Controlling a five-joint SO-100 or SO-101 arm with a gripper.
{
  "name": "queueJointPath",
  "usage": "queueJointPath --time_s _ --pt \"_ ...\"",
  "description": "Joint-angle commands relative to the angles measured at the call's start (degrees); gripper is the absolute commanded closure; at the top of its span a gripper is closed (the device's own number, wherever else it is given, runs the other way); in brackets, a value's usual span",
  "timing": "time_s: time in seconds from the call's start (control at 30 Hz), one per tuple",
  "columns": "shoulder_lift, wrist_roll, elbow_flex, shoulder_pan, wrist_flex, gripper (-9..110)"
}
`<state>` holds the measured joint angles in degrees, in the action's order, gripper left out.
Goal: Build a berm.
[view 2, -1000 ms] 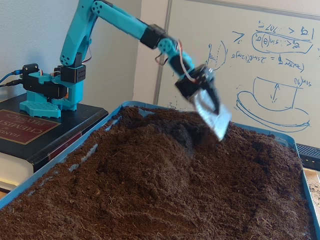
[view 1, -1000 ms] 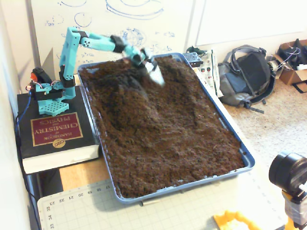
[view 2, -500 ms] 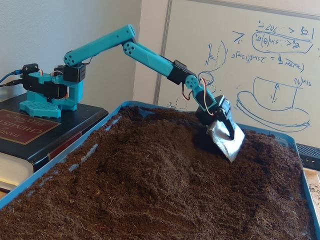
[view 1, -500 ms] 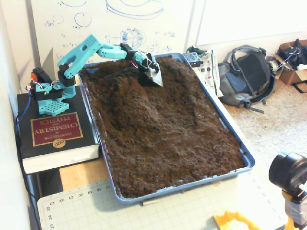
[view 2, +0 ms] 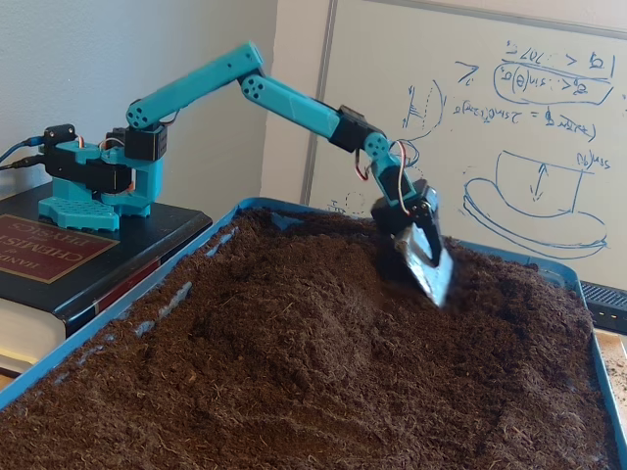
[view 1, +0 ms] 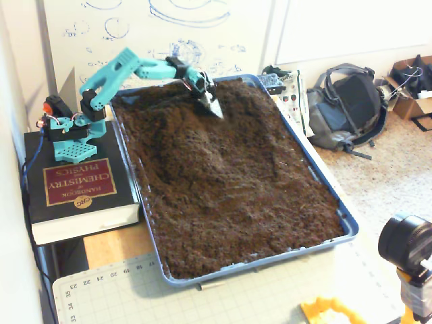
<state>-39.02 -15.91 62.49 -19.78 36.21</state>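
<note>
One arm (view 2: 294, 98), teal and stretched out from its stand on a thick book (view 1: 77, 185), worked the far end of the blue tray (view 1: 324, 189) of soil. The pincer (view 2: 426, 266) carried a silvery scoop blade (view 2: 423, 259), tip down, touching the dirt near the back rim. Whether the jaws were apart or pinched together I could not tell, as the blade covered them in both fixed views.

The berm (view 2: 294, 304) was there in rough form: a raised hump of dark soil running from the back left of the tray toward the middle, higher than the flatter ground to its right (view 1: 283, 189) in the high fixed view. I judged the step in hand to be digging in or scraping at the back of the tray, gathering loose soil for that ridge. The next move called for dragging the blade toward the hump and piling soil onto its crest without flattening the slope.

Against half a second earlier, the blade had turned more edge-on and narrower, and had shifted slightly toward the back; a full second earlier it hung clear above the soil with the arm raised high. The mound itself looked unchanged
</note>
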Motion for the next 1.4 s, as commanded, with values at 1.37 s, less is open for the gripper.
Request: queueJointPath --time_s 1.37 --pt "-55.2 0.9 18.1 0.5 54.8 101"
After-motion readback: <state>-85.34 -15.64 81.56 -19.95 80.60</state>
